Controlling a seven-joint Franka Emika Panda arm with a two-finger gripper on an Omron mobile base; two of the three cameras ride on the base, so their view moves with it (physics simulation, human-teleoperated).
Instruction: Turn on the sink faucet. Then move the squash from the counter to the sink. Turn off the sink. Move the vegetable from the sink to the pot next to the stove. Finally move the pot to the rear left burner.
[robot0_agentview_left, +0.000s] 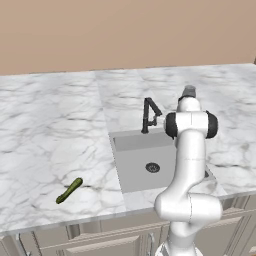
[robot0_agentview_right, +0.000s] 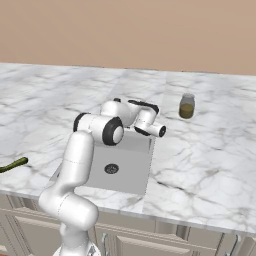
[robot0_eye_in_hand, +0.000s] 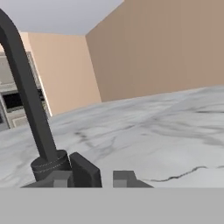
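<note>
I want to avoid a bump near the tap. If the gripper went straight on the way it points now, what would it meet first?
Probably the faucet's handle and base, right in front of the fingers; beyond lies open white marble counter, then the tan wall. The slim matte-black spout rises just off to one side.

Black sink faucet (robot0_agentview_left: 149, 114) upright behind grey sink (robot0_agentview_left: 142, 165); green squash (robot0_agentview_left: 69, 190) flat on counter (robot0_agentview_left: 50, 140), left.

Glass jar (robot0_agentview_right: 186, 106) w/ olive contents (upright), tan wall (robot0_agentview_left: 125, 30) behind.

The sink faucet (robot0_eye_in_hand: 30, 109) rises just beyond the hand (robot0_eye_in_hand: 92, 177) over the counter (robot0_eye_in_hand: 166, 131).
</note>
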